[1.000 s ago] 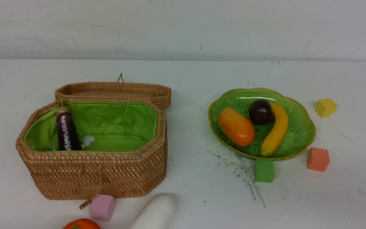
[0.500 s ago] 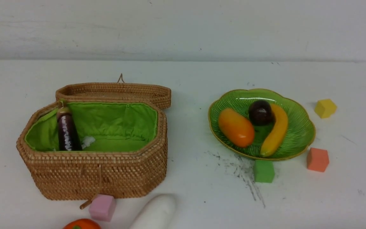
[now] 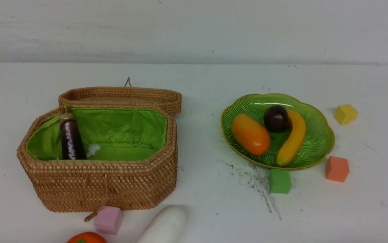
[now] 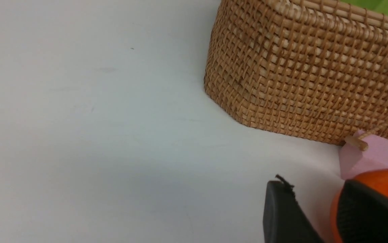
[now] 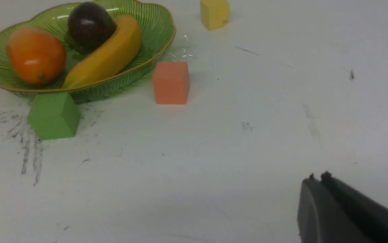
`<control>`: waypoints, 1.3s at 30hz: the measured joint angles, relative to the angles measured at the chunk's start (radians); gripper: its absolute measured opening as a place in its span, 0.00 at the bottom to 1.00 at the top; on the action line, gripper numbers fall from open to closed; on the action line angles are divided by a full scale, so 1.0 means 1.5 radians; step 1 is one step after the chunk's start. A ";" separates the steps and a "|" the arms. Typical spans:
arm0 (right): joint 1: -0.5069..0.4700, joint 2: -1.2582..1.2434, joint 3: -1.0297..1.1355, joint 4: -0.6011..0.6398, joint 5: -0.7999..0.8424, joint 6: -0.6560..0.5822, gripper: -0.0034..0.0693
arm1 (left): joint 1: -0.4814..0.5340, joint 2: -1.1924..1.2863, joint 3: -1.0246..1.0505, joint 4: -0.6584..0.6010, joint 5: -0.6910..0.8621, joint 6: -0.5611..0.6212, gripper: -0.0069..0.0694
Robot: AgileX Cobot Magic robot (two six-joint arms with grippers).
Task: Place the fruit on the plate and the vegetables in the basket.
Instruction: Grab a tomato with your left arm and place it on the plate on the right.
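The wicker basket (image 3: 99, 184) stands open at the left, its lid lying behind it, and a purple eggplant (image 3: 70, 138) leans inside on the green lining. On the green plate (image 3: 319, 135) at the right lie a mango (image 3: 250, 134), a maroon ball (image 3: 276, 118) and a banana (image 3: 293, 137). The white vegetable (image 3: 164, 224) and the orange-red fruit (image 3: 86, 238) rest on the table at the near edge. My left gripper (image 4: 312, 189) is open beside the basket's corner (image 4: 302, 74), one finger in front of the orange-red fruit (image 4: 376, 177). My right gripper (image 5: 317, 176) is shut, empty, over bare table.
A pink cube (image 3: 108, 219) sits against the basket's front, by its wooden toggle. A green cube (image 3: 280, 181) touches the plate's near rim, an orange cube (image 3: 337, 168) lies to its right, and a yellow cube (image 3: 345, 114) lies farther back. Dark scuffs mark the table's middle.
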 joint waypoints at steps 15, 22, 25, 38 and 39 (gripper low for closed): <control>0.000 0.000 0.000 -0.001 0.000 0.000 0.08 | 0.000 0.000 0.000 0.003 -0.001 0.001 0.40; 0.000 0.000 0.001 -0.001 -0.001 0.001 0.10 | 0.000 0.000 0.000 0.009 -0.048 -0.005 0.40; 0.000 0.000 0.001 -0.001 -0.001 0.001 0.10 | 0.000 0.000 0.000 0.001 -0.133 -0.009 0.40; 0.000 0.000 0.001 -0.001 -0.001 0.003 0.10 | 0.000 0.000 -0.004 -0.053 -0.479 -0.184 0.40; 0.000 0.000 0.001 -0.001 -0.001 0.003 0.11 | 0.000 0.000 -0.023 -0.054 -0.483 -0.197 0.40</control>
